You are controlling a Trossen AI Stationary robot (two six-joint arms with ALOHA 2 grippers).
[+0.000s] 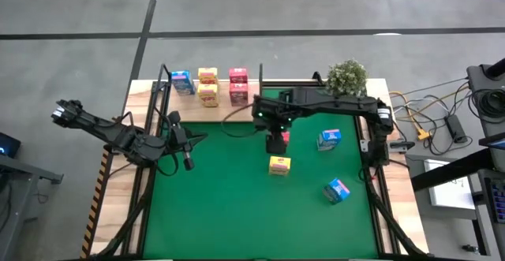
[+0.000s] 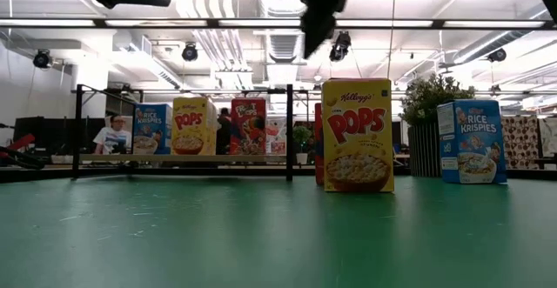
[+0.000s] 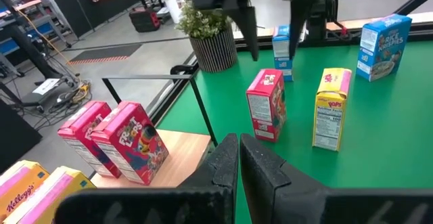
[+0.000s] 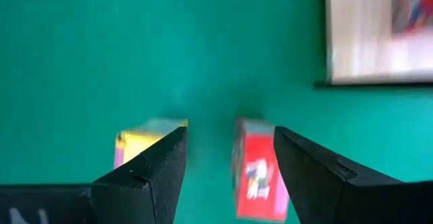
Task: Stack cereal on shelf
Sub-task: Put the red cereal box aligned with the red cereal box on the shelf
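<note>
As shelf holds five boxes, mat four.

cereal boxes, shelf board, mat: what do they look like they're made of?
Yellow Pops box: looks like printed cardboard, slightly glossy, with crisp folded edges.
Shelf board: pale wood or wood-look laminate, matte with faint grain; which one I can't tell.
Green mat: likely felt or rubbery sheet, matte, scuffed in the low view.

shelf: blue, yellow, pink boxes | mat: pink box, yellow box, two blue
</note>
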